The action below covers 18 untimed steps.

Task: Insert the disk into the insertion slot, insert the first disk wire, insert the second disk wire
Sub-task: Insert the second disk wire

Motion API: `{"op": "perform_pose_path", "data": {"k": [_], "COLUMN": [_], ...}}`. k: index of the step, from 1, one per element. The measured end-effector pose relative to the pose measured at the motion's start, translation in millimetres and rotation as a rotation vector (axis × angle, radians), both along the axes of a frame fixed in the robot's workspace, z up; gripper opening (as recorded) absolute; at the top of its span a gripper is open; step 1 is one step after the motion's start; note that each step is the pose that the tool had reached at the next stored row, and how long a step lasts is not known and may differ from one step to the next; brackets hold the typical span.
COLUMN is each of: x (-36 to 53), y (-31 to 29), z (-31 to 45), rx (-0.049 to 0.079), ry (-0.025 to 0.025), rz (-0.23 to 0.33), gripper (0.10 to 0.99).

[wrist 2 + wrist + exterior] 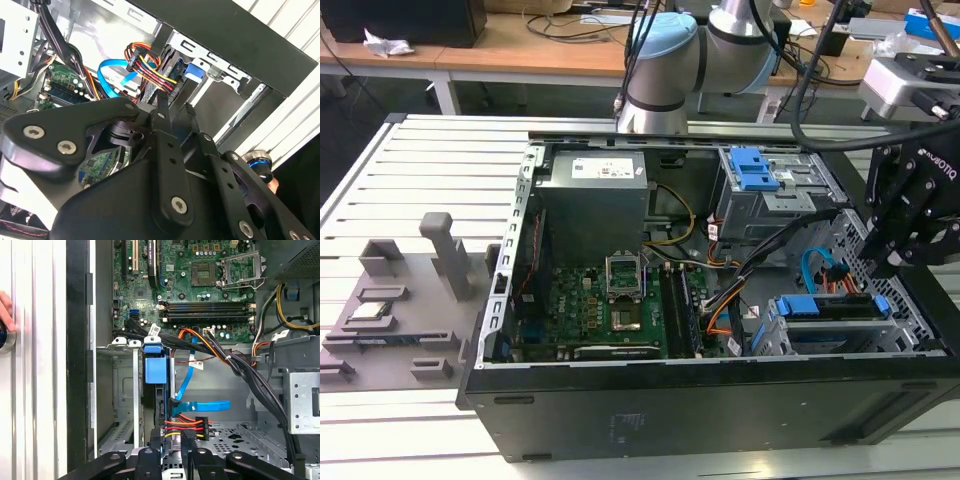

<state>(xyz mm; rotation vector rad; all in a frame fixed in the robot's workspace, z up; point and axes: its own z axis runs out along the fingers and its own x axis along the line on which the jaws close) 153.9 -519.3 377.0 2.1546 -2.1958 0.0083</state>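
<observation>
The open computer case [670,415] holds a green motherboard [590,300], a grey power supply [595,205] and a taller grey cage [775,205]. At the exterior view's right, the insertion slot [775,338] already carries the disk [153,370], its blue carrier showing. The first disk wire [192,382] loops down to the disk's rear edge, just beside the dark plug of the second disk wire [184,427], a red, yellow and black bundle. The gripper [172,438] hangs short of that plug, with a clear gap between them.
</observation>
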Motion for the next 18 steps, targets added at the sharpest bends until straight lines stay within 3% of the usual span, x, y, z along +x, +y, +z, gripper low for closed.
{"op": "perform_pose_path", "data": {"k": [5, 12, 18], "x": [-4.5, -28.4, -31.4], "y": [2.1, 3.5, 3.5], "z": [-5.7, -8.4, -10.3], "rx": [0.000, 0.000, -0.001], "ry": [0.0000, 0.0000, 0.0000], "rz": [0.000, 0.000, 0.000], "gripper": [0.302, 0.302, 0.302]}}
